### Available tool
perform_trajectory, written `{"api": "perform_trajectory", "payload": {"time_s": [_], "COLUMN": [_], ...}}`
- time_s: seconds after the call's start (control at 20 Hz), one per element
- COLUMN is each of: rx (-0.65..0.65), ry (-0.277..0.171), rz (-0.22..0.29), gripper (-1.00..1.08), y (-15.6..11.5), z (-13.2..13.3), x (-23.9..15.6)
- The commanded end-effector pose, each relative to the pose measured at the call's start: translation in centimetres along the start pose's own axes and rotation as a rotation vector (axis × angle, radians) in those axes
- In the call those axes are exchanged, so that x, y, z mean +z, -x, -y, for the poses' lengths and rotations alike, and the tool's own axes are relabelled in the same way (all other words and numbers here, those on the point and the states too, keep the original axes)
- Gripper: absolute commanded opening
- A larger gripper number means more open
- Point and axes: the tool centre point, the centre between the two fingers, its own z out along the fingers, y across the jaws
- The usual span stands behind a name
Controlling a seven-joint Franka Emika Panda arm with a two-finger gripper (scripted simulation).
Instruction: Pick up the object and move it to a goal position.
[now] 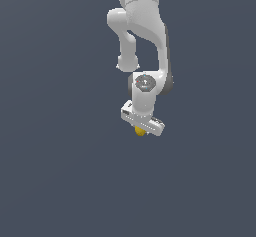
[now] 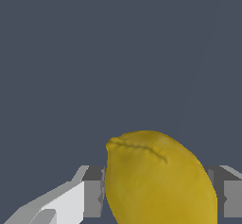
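Note:
The object is a mustard-yellow, lemon-like ball (image 2: 158, 180). It sits between my two fingers (image 2: 92, 192) in the wrist view, with a finger pad against each side. My gripper (image 2: 158, 194) is shut on it. In the exterior view only a small yellow part of the ball (image 1: 140, 131) shows under the white hand of the arm, near the middle of the picture. My gripper (image 1: 141, 130) is mostly hidden there by the hand. Whether the ball rests on the floor or hangs above it cannot be told.
A plain dark grey-blue surface (image 1: 60, 171) fills both views. The white arm (image 1: 145, 36) comes down from the top middle of the exterior view. No goal marker or other object shows.

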Motion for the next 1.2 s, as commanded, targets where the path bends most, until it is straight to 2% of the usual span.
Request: {"api": "perform_trajectory", "payload": {"time_s": [0.0,0.65,1.15], "rx": [-0.016,-0.153,-0.253], "ry": [-0.022,-0.193,-0.322], "rz": [-0.020,-0.164,-0.266], "gripper": [-1.00,-1.00,-1.00], "y": [-1.0,-7.8,-11.7], "z": [0.1,0.9,1.1], "x": [-1.2,-10.5,-17.9]}}
